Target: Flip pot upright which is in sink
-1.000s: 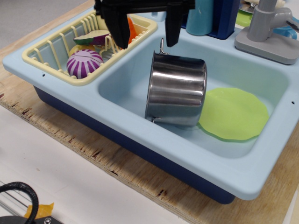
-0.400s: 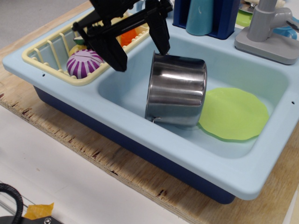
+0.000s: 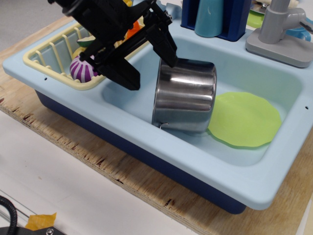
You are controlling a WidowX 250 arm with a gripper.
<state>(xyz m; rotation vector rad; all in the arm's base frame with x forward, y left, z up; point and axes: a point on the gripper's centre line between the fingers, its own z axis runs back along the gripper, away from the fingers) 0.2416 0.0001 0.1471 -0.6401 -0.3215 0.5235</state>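
The shiny steel pot (image 3: 186,98) lies on its side in the basin of the light-blue sink (image 3: 146,152), its open end toward the left. One wire loop handle shows at its lower left rim. My black gripper (image 3: 149,73) is open, tilted, just left of the pot's open end. One finger (image 3: 166,46) reaches the pot's upper rim and the other finger (image 3: 122,76) hangs lower left over the basin. It holds nothing.
A lime-green plate (image 3: 244,120) lies in the basin right of the pot, partly under it. A pale-yellow dish rack (image 3: 44,61) with a purple striped toy (image 3: 80,68) sits at the left. A grey faucet (image 3: 281,29) and dark-blue holder (image 3: 222,17) stand behind.
My gripper has come down and to the left, tilting, from above the back rim of the sink to the pot's open end. The pot and plate have not moved.
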